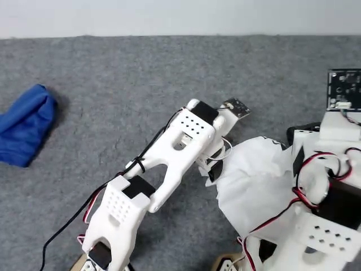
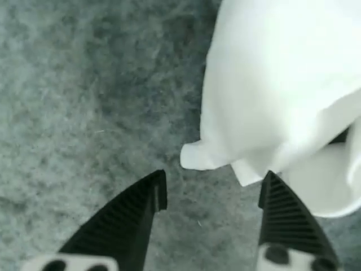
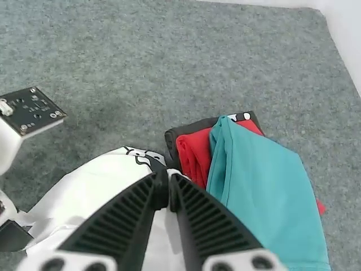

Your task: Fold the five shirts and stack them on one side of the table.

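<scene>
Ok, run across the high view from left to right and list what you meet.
blue shirt → left arm → white shirt → right arm

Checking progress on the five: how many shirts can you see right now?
5: blue shirt bunched at the table's left; white shirt near its right; beside that, stacked, teal shirt atop red shirt atop a mostly hidden dark shirt.
</scene>
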Controlling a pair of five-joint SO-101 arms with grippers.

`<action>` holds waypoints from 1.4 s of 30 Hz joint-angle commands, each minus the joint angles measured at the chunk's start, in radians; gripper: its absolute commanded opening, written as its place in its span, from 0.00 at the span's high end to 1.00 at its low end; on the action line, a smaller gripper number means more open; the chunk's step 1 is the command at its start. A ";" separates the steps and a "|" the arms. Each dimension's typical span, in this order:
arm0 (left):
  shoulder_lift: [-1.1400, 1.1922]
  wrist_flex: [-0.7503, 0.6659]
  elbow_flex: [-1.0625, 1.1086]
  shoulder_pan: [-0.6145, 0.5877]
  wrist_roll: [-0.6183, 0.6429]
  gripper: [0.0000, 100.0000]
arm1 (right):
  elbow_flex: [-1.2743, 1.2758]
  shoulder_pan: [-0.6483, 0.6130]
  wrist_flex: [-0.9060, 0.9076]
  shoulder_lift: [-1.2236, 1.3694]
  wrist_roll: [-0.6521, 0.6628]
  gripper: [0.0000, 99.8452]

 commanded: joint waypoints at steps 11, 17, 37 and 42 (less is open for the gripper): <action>0.184 -0.149 -0.054 0.012 0.009 0.86 | -0.003 0.007 -0.010 -0.008 0.002 0.99; 0.199 -0.094 -0.176 0.015 -0.035 0.97 | -0.002 0.007 -0.010 -0.008 0.002 0.99; -0.031 0.092 -0.410 -0.227 -0.285 0.99 | 0.069 0.005 -0.059 -0.008 -0.008 0.99; -0.245 0.092 -0.412 -0.285 -0.287 0.99 | 0.152 0.004 -0.127 -0.008 -0.009 0.99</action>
